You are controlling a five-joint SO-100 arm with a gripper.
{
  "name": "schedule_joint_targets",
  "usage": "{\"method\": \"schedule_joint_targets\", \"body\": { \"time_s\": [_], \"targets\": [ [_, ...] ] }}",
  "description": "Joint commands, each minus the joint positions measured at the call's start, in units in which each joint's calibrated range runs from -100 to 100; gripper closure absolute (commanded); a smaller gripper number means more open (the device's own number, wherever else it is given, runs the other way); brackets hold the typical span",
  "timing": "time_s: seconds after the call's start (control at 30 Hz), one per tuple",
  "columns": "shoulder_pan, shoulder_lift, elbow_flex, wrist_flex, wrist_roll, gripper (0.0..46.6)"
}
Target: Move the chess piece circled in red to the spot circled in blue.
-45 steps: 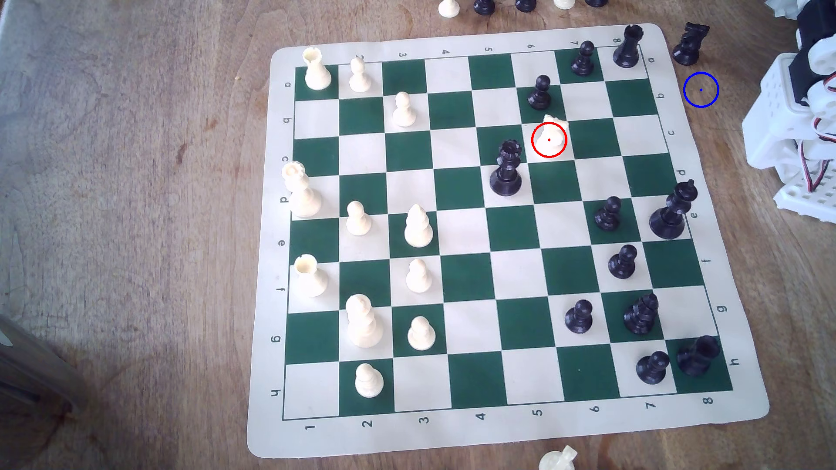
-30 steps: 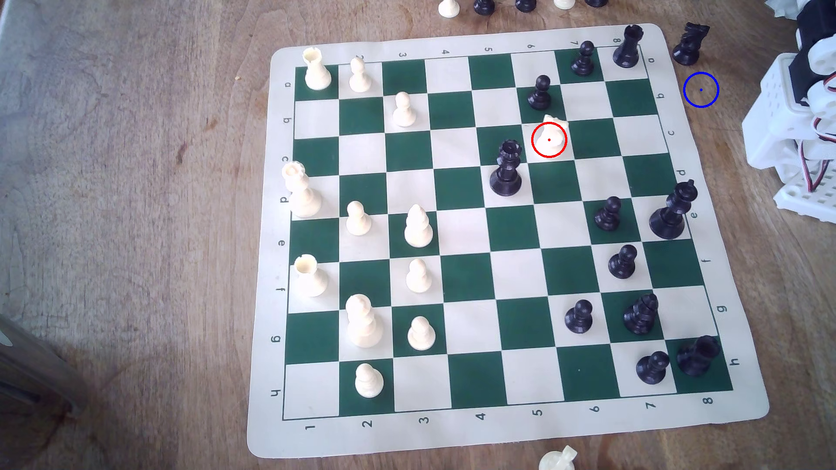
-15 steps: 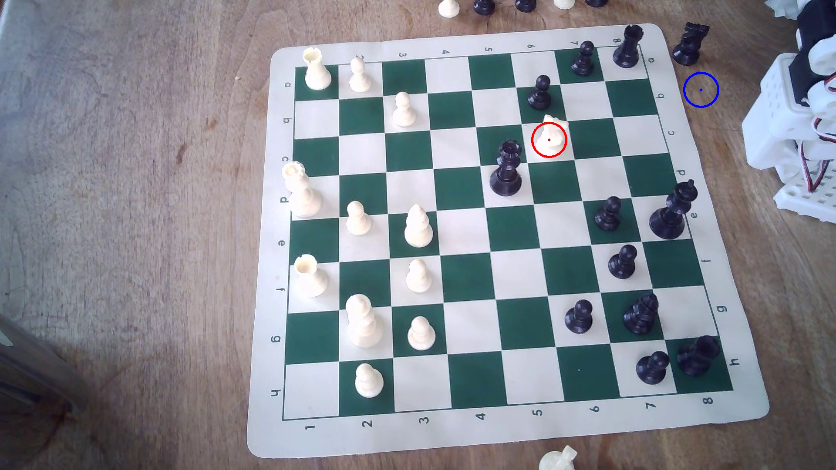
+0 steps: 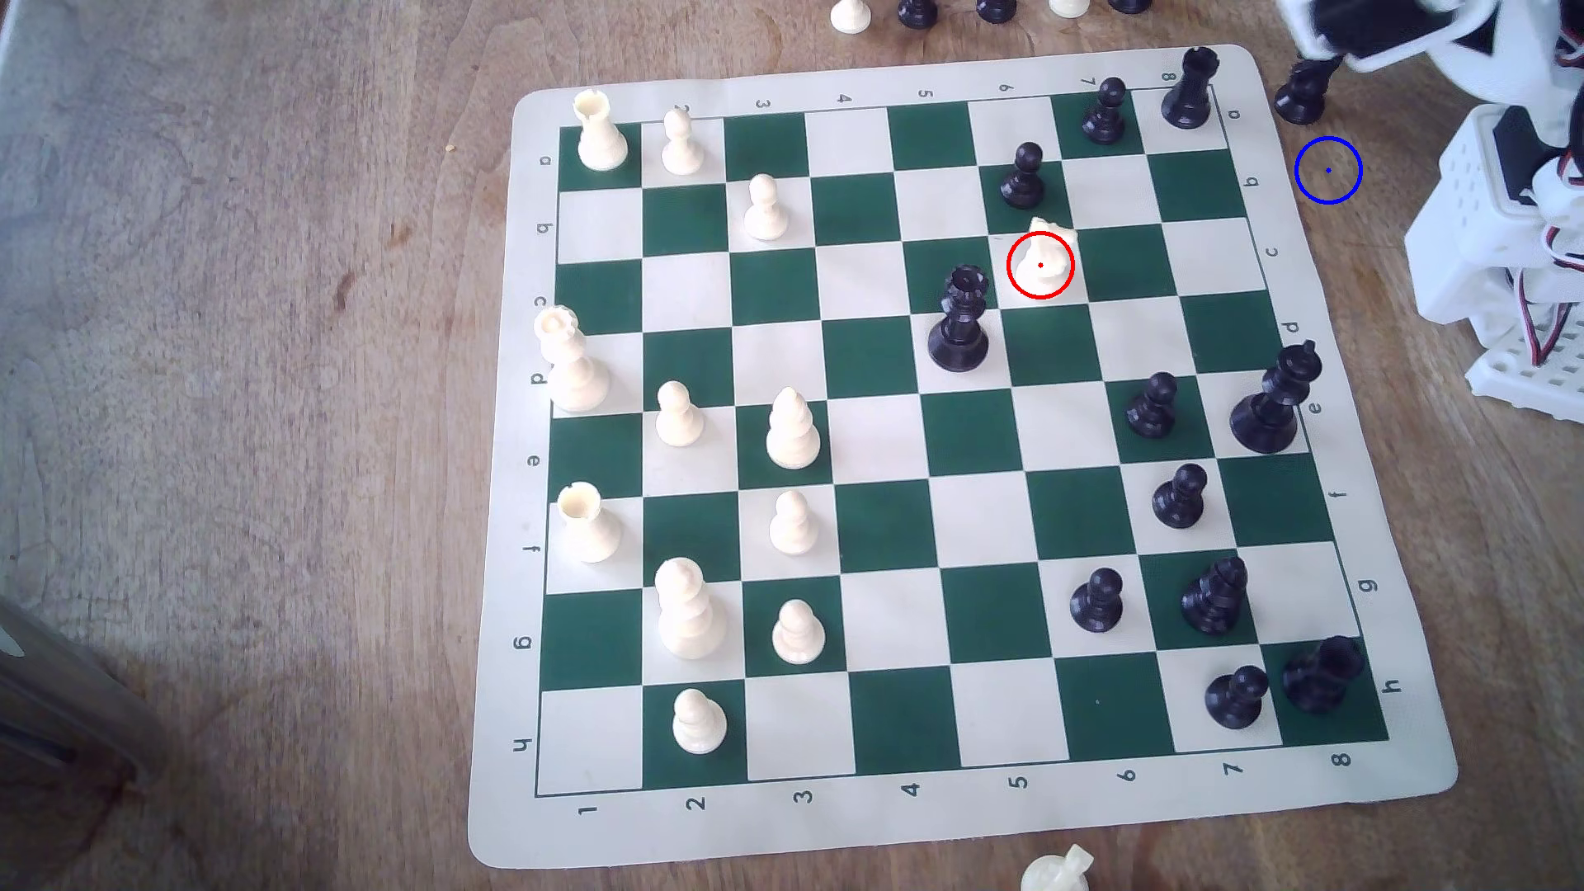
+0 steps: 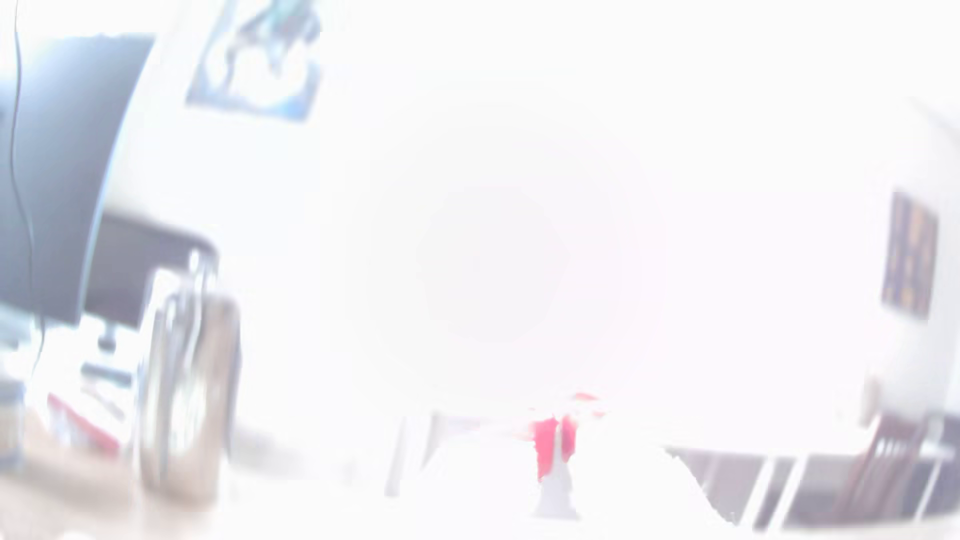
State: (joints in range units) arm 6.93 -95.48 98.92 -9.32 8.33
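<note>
White knight (image 4: 1044, 257) is standing on the board, hemmed by the black pawn (image 4: 1023, 177) and queen (image 4: 959, 321); either risks being toppled on approach. End effector (image 4: 1371, 34) blurred, opening not discernible. Blue ring (image 4: 1328, 170) marks bare tabletop beside the black knight (image 4: 1300, 94).

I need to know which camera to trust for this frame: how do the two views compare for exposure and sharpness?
Exterior view: evenly lit and sharp, so the cream knight in its red ring and the blue-ringed spot read clearly; only the arm at the top right edge is motion-blurred. Wrist view: heavily overexposed and blurred, mostly washed to white.
</note>
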Motion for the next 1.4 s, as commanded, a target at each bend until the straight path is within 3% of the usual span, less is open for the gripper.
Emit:
{"method": "schedule_joint_targets", "body": {
  "time_s": [0.0, 0.17, 0.27, 0.43, 0.57, 0.73, 1.0, 1.37],
  "targets": [
    [1.9, 0.2, -9.9, 30.4, -2.1, 46.4],
    [1.9, 11.5, -25.8, 51.2, -8.8, 46.4],
    [2.3, 23.4, -41.1, 59.7, -16.1, 42.3],
    [1.6, 41.2, -54.1, 63.6, -21.1, 41.4],
    [1.7, 54.6, -56.4, 64.7, -23.4, 39.6],
    [1.5, 59.5, -55.8, 65.9, -24.7, 35.2],
    [2.3, 63.5, -55.3, 70.5, -21.9, 37.5],
    [1.2, 68.3, -53.7, 64.9, -21.5, 35.8]
  ]
}}
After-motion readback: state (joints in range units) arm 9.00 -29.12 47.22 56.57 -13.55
